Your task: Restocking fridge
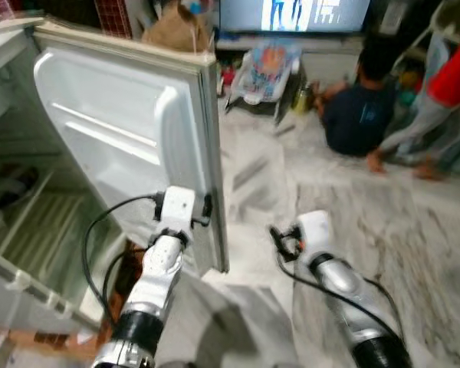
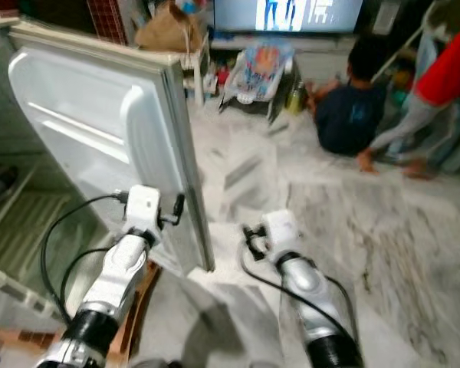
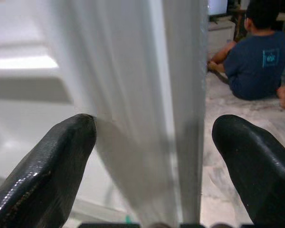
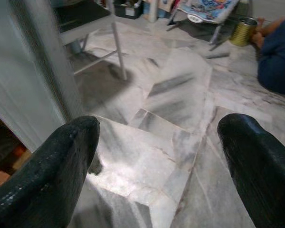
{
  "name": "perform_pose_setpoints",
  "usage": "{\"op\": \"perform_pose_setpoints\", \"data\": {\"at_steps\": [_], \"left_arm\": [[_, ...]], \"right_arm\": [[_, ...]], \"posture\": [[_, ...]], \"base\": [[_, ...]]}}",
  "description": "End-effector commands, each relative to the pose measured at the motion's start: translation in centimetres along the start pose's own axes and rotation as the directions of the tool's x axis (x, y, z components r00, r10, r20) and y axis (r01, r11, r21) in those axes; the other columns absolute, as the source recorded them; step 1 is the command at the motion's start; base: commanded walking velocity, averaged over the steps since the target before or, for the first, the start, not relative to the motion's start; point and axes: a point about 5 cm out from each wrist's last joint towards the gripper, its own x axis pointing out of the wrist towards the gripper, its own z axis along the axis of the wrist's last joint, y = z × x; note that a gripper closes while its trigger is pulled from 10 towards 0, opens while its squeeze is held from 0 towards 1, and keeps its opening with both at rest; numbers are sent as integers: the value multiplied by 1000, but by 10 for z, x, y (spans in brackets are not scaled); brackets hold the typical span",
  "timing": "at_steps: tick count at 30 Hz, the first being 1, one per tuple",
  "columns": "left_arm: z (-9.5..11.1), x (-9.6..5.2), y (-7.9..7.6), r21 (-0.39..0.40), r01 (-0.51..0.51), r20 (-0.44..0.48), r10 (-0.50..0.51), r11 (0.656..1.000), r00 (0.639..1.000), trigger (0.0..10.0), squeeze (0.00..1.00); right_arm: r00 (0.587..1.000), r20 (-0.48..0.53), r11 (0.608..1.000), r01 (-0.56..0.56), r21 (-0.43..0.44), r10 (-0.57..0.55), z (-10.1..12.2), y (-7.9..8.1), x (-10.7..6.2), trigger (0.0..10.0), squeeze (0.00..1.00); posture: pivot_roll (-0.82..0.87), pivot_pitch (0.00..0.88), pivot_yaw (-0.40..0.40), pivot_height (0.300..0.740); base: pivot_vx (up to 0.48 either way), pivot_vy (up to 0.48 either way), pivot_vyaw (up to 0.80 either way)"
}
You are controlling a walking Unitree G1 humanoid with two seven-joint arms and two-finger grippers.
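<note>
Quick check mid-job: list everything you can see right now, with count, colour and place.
Fridge door: one, white, open, ahead left.
Fridge shelves: pale, far left.
Floor: grey-white marble.
TV: one, lit, back wall.
Baby bouncer: one, colourful, below TV.
Can: one, gold, beside bouncer.
Person: one seated, dark blue top; another in red, far right.
Left end effector: black fingers straddling door edge, open.
Right end effector: black, open, over floor.
</note>
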Motion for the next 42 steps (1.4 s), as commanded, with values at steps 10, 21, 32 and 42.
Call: {"op": "perform_pose_setpoints", "data": {"at_steps": [10,21,32,42], "left_arm": [[-1,-1,13,30,-79,0,79,996,997,10000,0],[-22,-66,68,75,-308,-7,309,948,951,10000,0],[-35,-87,68,92,-306,-83,313,948,946,10000,0],[-35,-81,62,76,-275,-101,282,958,954,10000,0]], "right_arm": [[999,44,999,-32,5,32,9,16,5,10000,0],[998,54,1000,-9,-11,10,12,11,5,10000,0],[994,105,998,-32,-62,38,27,18,16,10000,0],[996,89,999,-20,-33,22,21,19,16,10000,0]], "posture": [[-46,42,33,740],[1,76,21,740],[-19,47,28,740],[-26,46,26,740]], "base": [[185,0,0],[0,0,0],[0,-28,-255],[289,-285,0]]}}
